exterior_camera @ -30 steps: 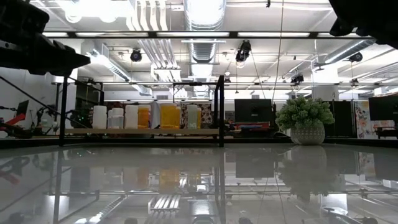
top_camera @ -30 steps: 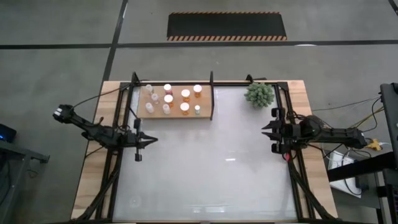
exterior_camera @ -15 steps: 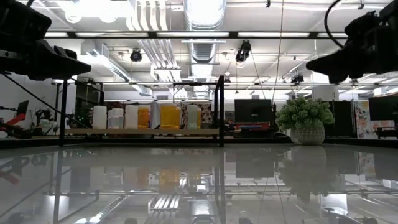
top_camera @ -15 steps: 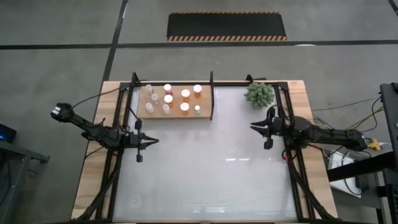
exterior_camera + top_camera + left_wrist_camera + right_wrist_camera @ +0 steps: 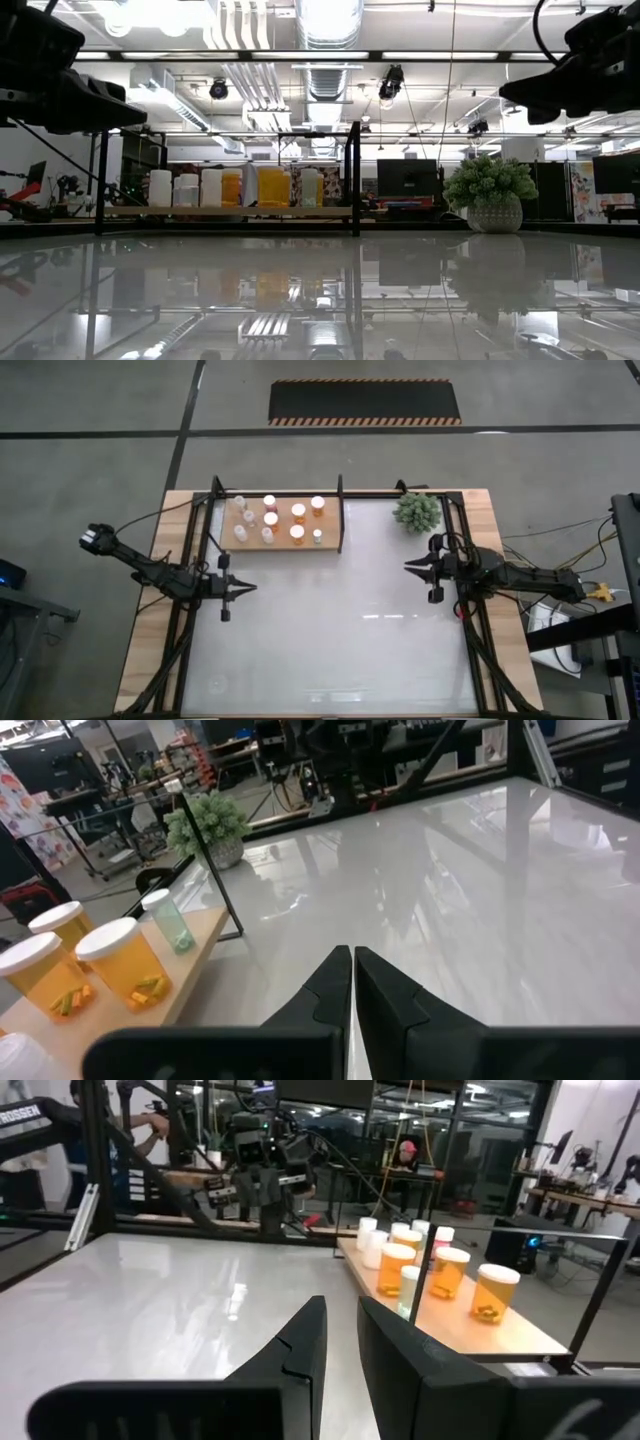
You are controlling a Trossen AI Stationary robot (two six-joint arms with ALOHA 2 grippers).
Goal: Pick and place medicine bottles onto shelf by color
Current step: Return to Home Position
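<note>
Medicine bottles [image 5: 298,510] stood in three uneven rows on the shelf [image 5: 332,510], which sat at the upper left of the tabletop [image 5: 330,630] in your high view, well apart from the right arm. Your left claw [image 5: 248,587] hung by the tabletop's left edge. Your right claw [image 5: 410,567] hung by its right edge, near the plant [image 5: 417,511]. In your low view the bottles lined the shelf, pale ones at the left and orange ones beside them. Your left wrist view showed the left claw clenched on nothing. Your right wrist view showed the right claw narrowly parted and empty.
</note>
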